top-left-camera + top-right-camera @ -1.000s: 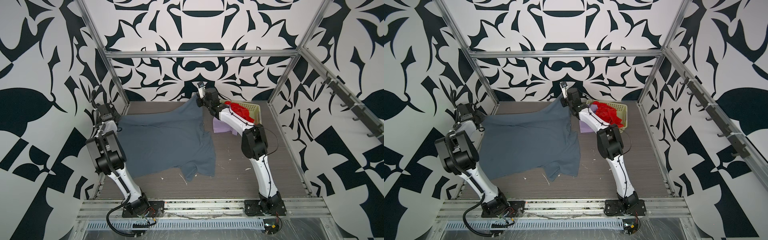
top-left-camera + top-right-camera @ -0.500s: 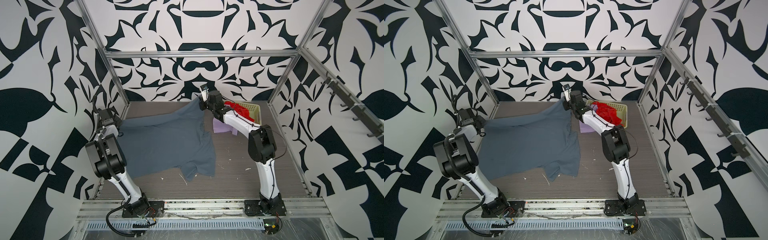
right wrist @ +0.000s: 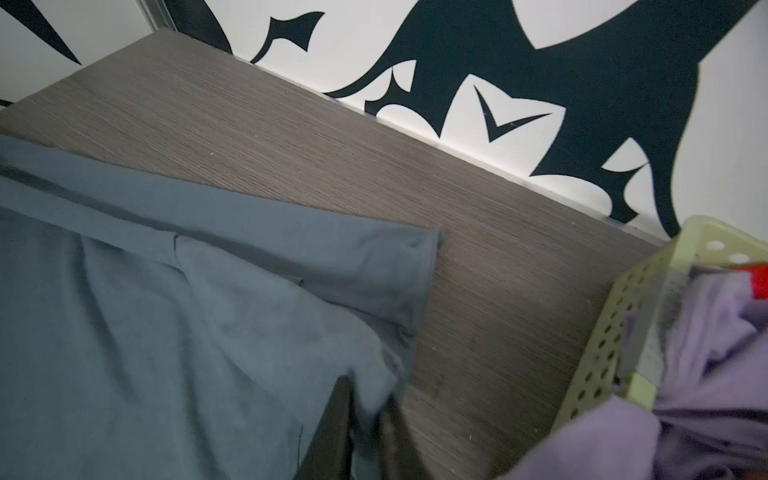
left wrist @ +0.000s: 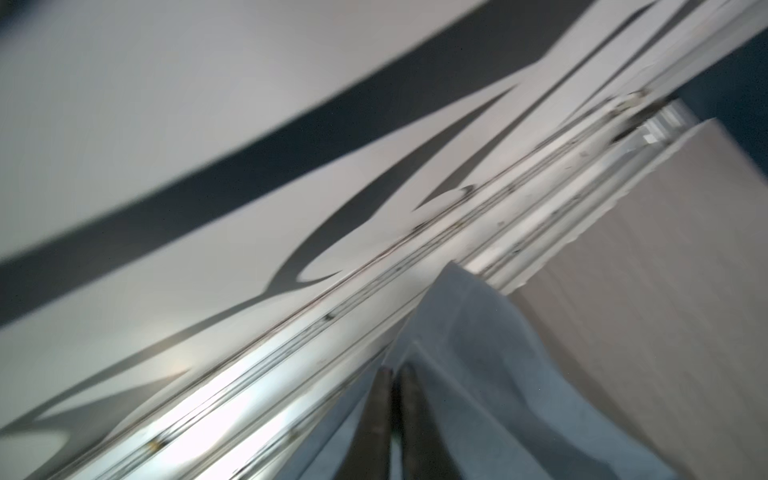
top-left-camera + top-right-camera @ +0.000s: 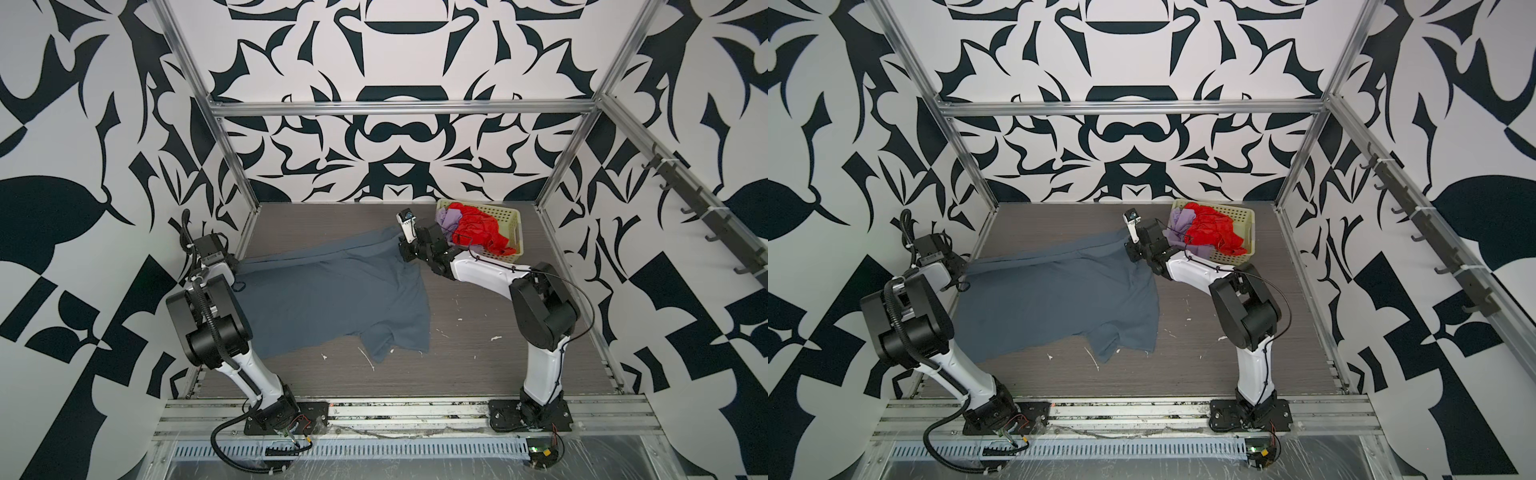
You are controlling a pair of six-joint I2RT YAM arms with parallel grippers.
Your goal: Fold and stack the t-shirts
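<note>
Blue-grey shirt [image 5: 332, 299] stretches across the worktop [image 5: 478, 365] between both grippers. Right gripper [image 3: 368, 390] pinches its corner near the basket [image 5: 511, 214]. Left gripper [image 4: 395, 374], at the left edge, is narrow; its grip is unclear.

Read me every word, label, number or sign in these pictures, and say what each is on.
No readable text in any view.
blue-grey shirt, red shirt, lilac shirt, basket: plain, no print or label.
Walls: abstract black shapes, no letters.
Right wrist camera: blue mark, too small to read.
</note>
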